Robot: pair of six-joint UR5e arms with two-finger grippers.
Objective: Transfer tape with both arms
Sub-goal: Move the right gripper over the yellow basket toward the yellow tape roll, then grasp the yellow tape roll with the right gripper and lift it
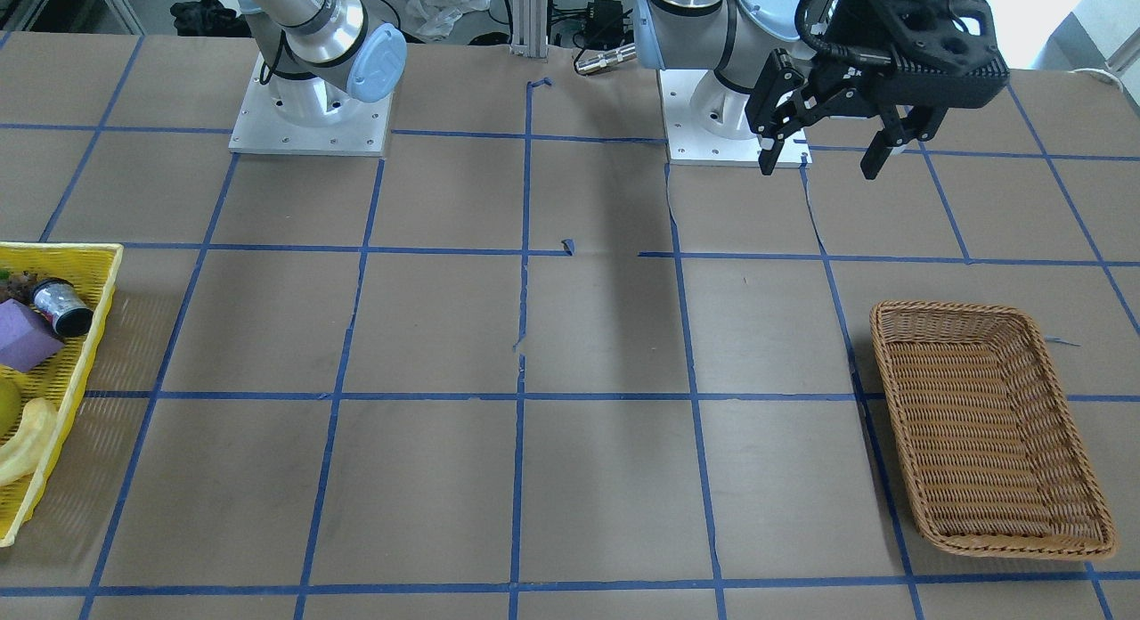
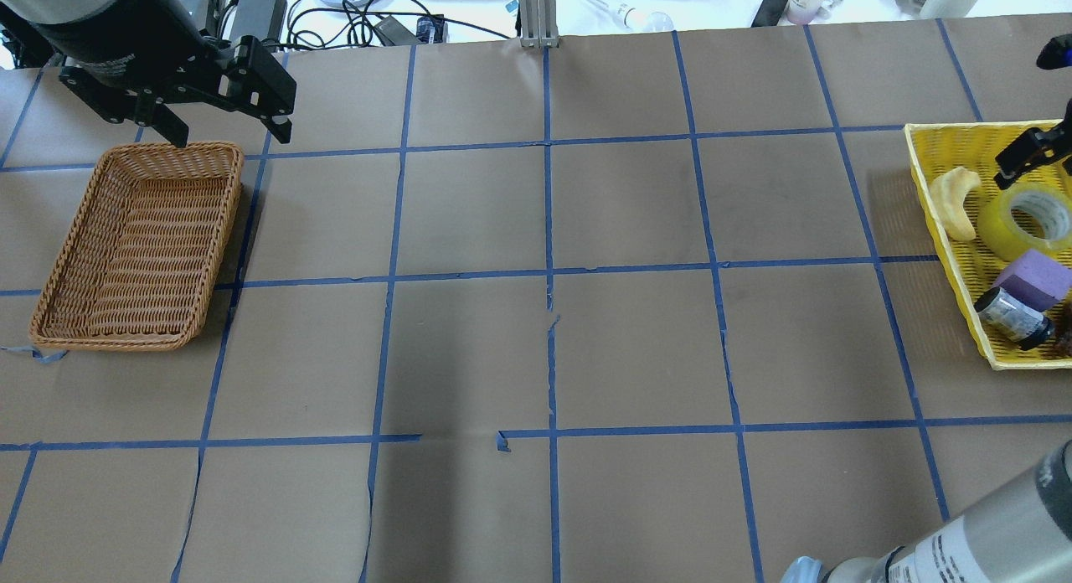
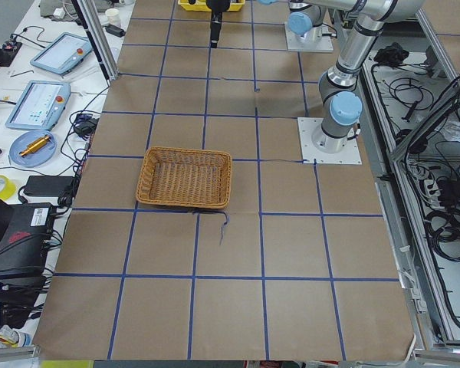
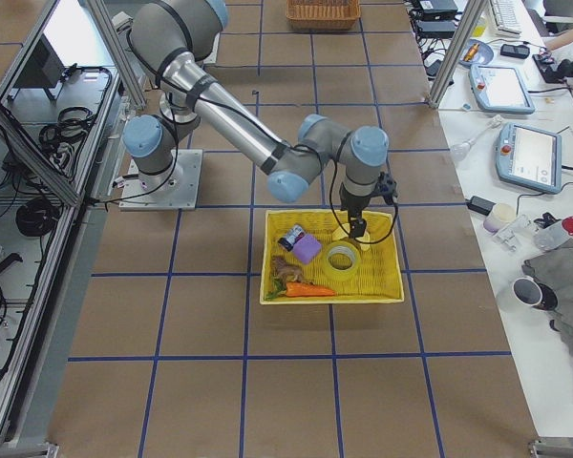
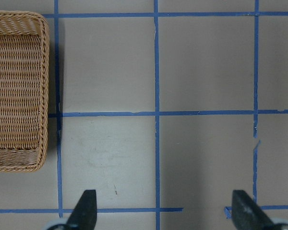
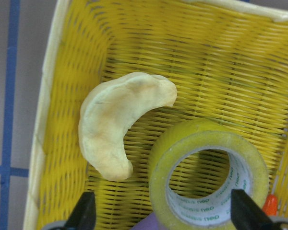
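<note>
Tape lay in the yellow basket at the table's right end, hole facing up.
My right gripper hung above it, jaws spread wide (nothing held); a pale crescent piece lay just left of the tape, a purple block on its near side. My left gripper, likewise wide and empty, hovered near the wicker basket at the left end.

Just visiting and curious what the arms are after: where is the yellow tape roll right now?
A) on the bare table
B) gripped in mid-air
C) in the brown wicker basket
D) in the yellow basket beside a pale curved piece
D: the tape lies in the yellow basket next to the pale curved piece, below the open right gripper.
</note>
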